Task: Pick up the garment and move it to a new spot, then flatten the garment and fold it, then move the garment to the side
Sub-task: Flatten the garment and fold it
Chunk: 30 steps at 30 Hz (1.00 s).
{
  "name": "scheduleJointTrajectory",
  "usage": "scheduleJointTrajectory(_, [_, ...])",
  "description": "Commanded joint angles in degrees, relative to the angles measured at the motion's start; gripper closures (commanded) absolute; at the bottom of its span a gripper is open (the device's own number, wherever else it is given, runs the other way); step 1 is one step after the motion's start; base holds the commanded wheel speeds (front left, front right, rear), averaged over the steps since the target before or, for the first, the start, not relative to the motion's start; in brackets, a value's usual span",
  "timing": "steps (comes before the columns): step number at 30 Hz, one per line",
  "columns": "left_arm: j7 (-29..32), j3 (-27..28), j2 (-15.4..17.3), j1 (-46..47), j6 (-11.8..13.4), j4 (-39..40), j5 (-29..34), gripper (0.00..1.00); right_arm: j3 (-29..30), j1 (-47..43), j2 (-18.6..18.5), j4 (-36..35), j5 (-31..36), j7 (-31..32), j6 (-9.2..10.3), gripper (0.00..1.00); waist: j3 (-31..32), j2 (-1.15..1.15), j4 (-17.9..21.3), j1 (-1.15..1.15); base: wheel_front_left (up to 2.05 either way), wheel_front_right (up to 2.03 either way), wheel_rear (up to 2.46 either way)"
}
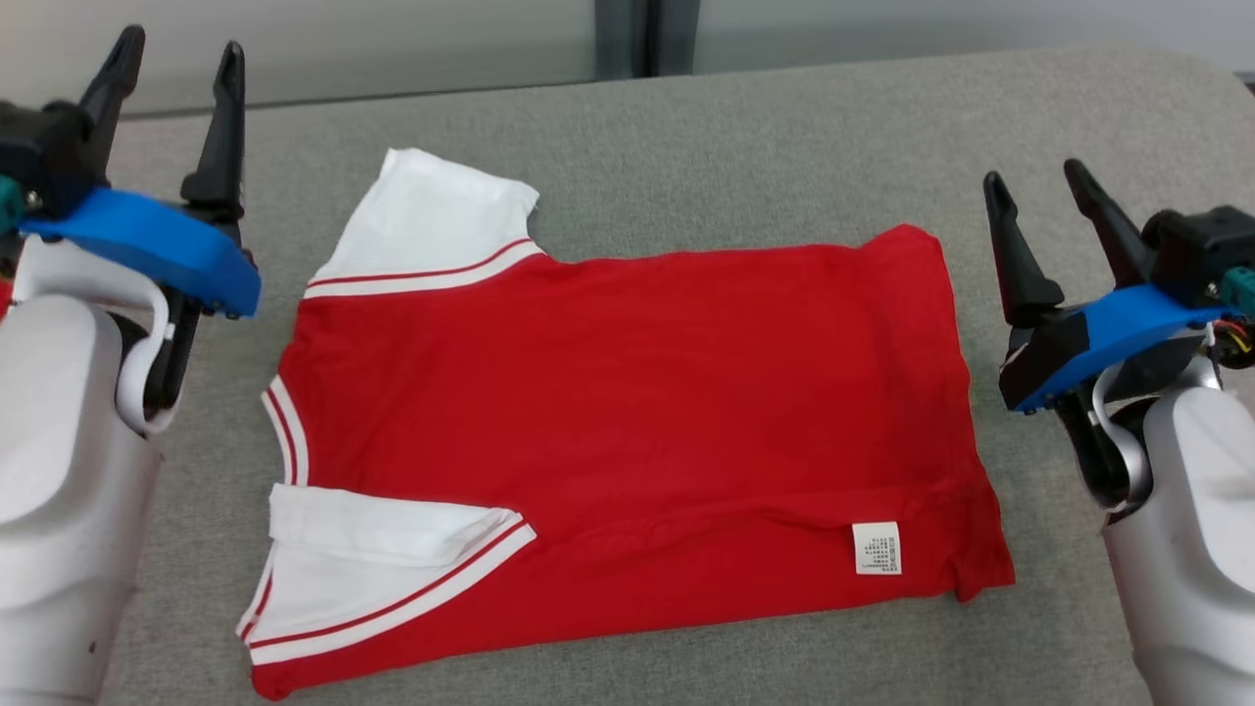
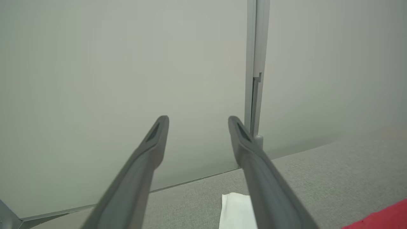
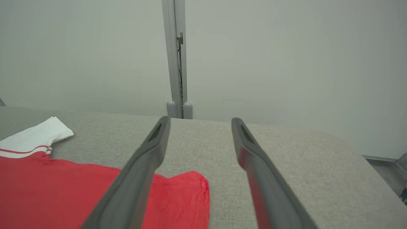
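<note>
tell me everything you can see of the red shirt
The red shirt is a thin knit tee with white sleeves and collar trimmed in red stripes. It lies spread nearly flat on the grey fabric surface, collar towards the robot's left, hem to its right, lightly wrinkled. A white care label shows near the hem. The left hand and right hand hang open, off it.

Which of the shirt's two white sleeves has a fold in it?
The sleeve nearer the robot, at the head view's lower left: a flap of it is doubled over. The far sleeve lies smooth and spread out.
</note>
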State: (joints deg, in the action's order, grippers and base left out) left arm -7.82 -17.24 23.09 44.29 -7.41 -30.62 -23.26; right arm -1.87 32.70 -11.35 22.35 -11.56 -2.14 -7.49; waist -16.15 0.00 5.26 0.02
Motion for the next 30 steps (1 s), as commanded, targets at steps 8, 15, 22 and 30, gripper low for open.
scheduleJointTrajectory(8, [6.11,-11.55,4.1,9.51,-0.1,-5.22,-9.32,0.0,-1.65,4.37,-1.11,-0.25,-1.63,4.08,-0.01,0.0,-6.96,0.0,1.89,-0.02,0.0,0.0,0.0])
scheduleJointTrajectory(15, [9.55,-20.33,6.37,14.83,-0.11,-10.99,-16.37,0.0,-4.2,7.19,-0.33,0.04,-2.7,5.21,-0.01,0.0,-11.82,0.0,4.13,-0.02,0.0,0.0,0.0])
scheduleJointTrajectory(22, [10.56,-26.26,7.96,19.13,-0.11,-15.13,-20.7,0.0,-6.55,9.94,0.83,0.82,-3.35,3.77,-0.01,0.0,-15.9,0.0,6.61,-0.02,0.0,0.0,0.0])
scheduleJointTrajectory(30, [12.34,-31.22,8.88,21.4,-0.1,-19.74,-25.21,0.0,-8.15,11.29,1.24,1.96,-4.18,2.14,-0.01,0.0,-17.63,0.0,8.59,-0.02,0.0,0.0,0.0])
